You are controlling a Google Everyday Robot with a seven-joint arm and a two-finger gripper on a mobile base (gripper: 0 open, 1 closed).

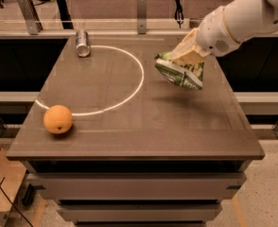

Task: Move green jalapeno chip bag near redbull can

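The gripper (187, 55), matt cream plastic on a smooth white arm (245, 15) with a soft sheen, pinches the top of the bag (180, 74) above the table's right rear. The bag is thin, crinkled green film, glossy along its creases. The can (82, 42) is bare silvery metal, shiny on its round top, the orange (58, 119) has a dimpled, faintly glossy peel, and the table (148, 126) has a smooth brown top with a dull satin finish.

A robotics lab: the tool (188, 56) of a robot arm (243, 18) holds the green jalapeno chip bag (180, 74) above an arc-marked table (177, 126).
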